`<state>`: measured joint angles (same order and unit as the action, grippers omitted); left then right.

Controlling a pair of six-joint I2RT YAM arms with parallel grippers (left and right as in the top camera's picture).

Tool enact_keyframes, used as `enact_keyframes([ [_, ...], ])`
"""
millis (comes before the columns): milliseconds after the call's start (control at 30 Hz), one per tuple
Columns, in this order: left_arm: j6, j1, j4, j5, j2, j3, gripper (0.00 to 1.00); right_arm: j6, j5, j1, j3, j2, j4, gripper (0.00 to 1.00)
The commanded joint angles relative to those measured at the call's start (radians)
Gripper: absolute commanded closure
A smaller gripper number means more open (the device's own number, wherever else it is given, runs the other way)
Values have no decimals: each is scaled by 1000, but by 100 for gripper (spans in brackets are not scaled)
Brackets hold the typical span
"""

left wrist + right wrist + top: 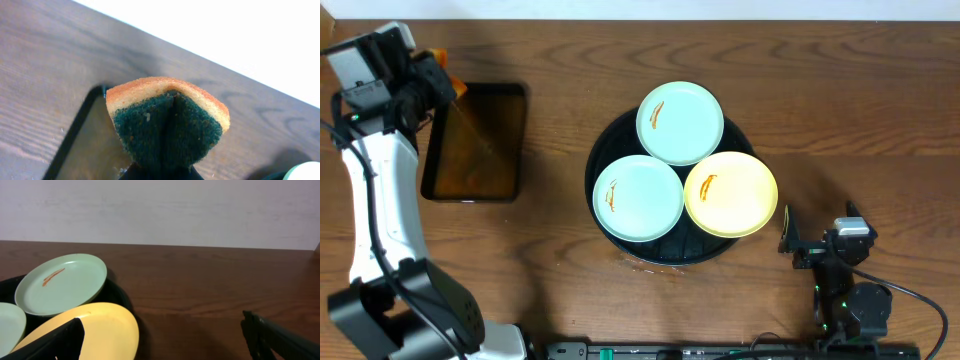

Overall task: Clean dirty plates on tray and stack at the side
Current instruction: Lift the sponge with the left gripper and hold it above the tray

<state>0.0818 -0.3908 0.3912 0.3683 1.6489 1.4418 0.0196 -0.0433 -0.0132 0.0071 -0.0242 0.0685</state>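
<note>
Three dirty plates are lying flat and face up in a cluster on the large round black tray [670, 252], which is sitting near the middle of the wooden worktop [840, 100]. Being round, the plates have no long axis. One mint-green plate [680, 122] is overhanging the tray's far rim, a second mint-green plate [638, 197] is sitting on the left side, and the pale yellow plate [731, 193] is overhanging the right rim; all three are touching at their edges. Each is carrying a short orange-brown smear left of its centre, slanting on the far and yellow plates and running nearly straight on the left one. The left claw [440, 85] is hovering over the far corner of a smaller rectangular tray [424, 170] of brownish liquid, clamped on a folded sponge [167, 120] showing its dark green scouring side and orange backing. The right claw [820, 238] is waiting just right of the round tray, fingers spread wide and holding nothing.
</note>
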Motion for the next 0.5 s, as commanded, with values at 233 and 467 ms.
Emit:
enact_keyframes([
  [233, 6, -3, -43, 16, -29, 14, 93, 12, 10, 6, -2, 4, 4, 1],
  [467, 6, -3, -55, 17, -29, 14, 93, 12, 10, 6, -2, 5, 4, 1],
])
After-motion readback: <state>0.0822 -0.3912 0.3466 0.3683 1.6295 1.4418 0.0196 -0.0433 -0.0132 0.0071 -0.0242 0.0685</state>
